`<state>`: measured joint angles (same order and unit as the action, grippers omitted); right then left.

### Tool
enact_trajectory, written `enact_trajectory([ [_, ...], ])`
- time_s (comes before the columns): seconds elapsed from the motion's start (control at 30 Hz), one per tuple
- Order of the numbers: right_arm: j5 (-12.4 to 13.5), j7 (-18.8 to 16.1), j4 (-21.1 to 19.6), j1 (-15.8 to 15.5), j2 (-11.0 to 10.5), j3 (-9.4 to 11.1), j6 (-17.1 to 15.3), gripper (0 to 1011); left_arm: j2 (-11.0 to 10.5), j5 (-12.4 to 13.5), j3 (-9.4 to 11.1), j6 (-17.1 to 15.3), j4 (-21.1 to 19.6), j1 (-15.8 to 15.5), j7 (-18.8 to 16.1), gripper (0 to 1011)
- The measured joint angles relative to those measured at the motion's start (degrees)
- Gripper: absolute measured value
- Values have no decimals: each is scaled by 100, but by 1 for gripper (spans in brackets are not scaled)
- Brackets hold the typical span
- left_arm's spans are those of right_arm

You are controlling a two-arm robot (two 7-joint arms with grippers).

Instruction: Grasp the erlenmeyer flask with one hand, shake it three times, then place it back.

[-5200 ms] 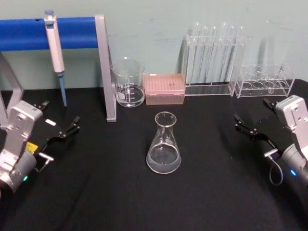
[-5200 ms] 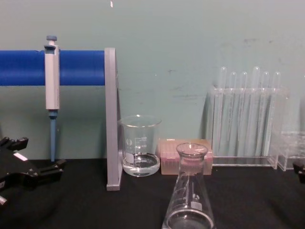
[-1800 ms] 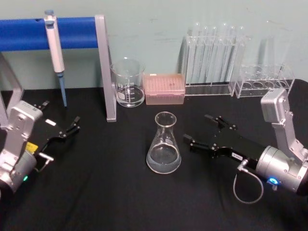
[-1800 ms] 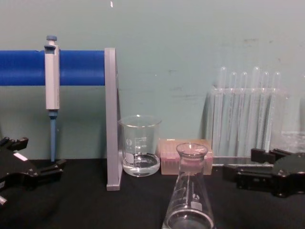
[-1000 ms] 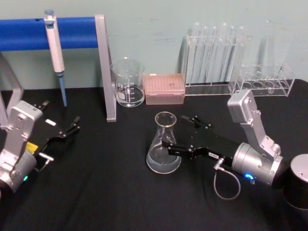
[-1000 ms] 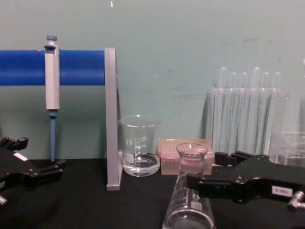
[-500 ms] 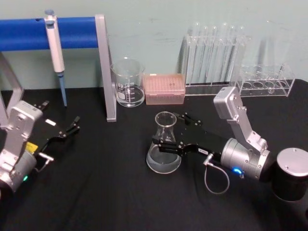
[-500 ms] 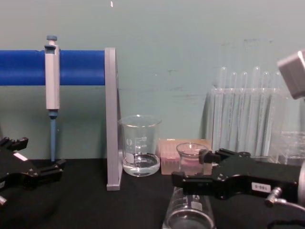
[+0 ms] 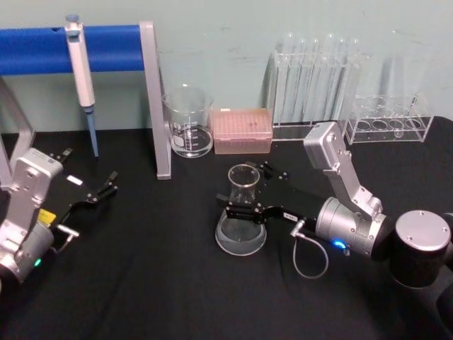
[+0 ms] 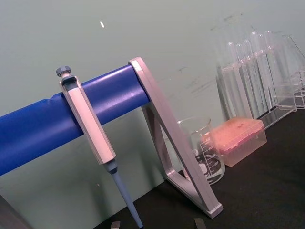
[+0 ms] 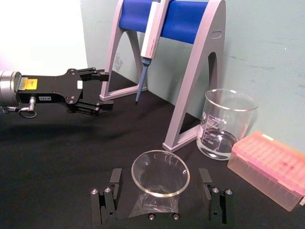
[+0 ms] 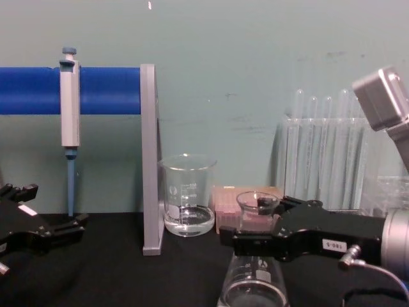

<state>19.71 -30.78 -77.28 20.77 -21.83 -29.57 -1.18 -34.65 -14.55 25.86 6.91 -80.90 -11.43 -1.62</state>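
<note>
The erlenmeyer flask [image 9: 241, 237] stands upright in the middle of the black table, clear glass with a little liquid in its wide base; the chest view shows its base [image 12: 253, 291] low down. My right gripper [image 9: 243, 189] reaches in from the right and is open, one finger on each side of the flask's neck. In the right wrist view the flask's rim [image 11: 160, 192] sits between the two black fingers [image 11: 113, 190] with gaps on both sides. My left gripper [image 9: 88, 171] rests open at the table's left, away from the flask.
Behind the flask stand a glass beaker [image 9: 188, 131] and a pink tip box [image 9: 242, 130]. A rack of test tubes [image 9: 317, 85] and a low clear rack [image 9: 389, 122] stand at the back right. A pipette [image 9: 81, 67] hangs on the blue stand with its grey post [image 9: 156, 106].
My right arm has swung in from the right edge to the flask, and its open fingers now straddle the neck. The flask and left arm have not moved.
</note>
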Motion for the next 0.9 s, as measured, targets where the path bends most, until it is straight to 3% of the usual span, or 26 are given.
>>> enact_trajectory([
  [0.9,-24,-41,0,12,-29,-1,-7,1000,0,0,0,0,0,0,0,1001],
])
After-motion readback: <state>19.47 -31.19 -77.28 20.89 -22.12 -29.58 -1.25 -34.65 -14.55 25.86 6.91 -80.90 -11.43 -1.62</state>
